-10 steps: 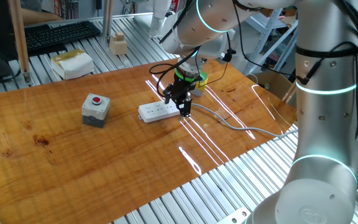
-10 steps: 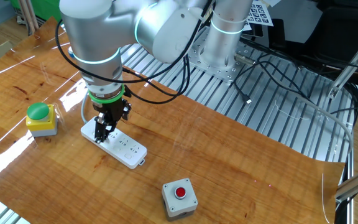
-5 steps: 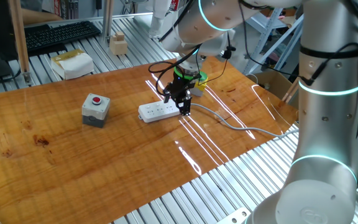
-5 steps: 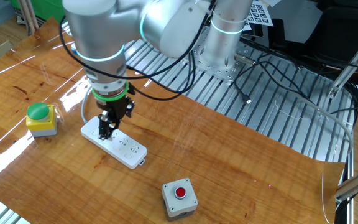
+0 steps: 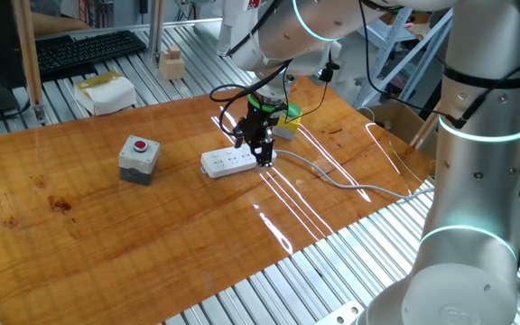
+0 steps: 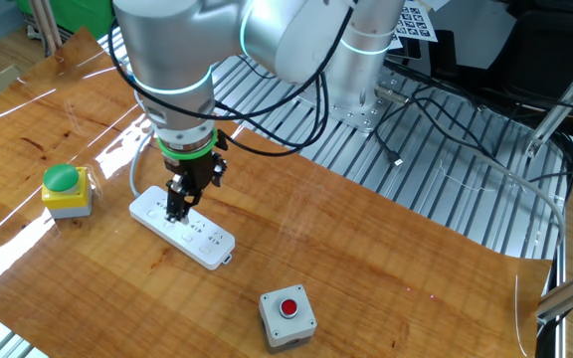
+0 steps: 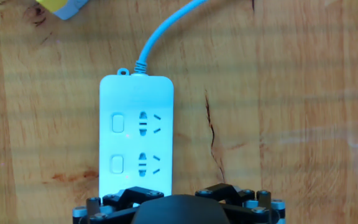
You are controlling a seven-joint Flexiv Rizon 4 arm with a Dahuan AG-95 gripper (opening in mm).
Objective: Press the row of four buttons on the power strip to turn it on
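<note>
2 opposite table-side views, hand camera straight down, close

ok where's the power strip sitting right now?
In one fixed view the power strip lies flat mid-table, directly under the gripper, between the grey box with the red button and the yellow box.

Wood table (image 5: 152, 235), alu slats, keyboard (image 5: 88, 50).
</note>
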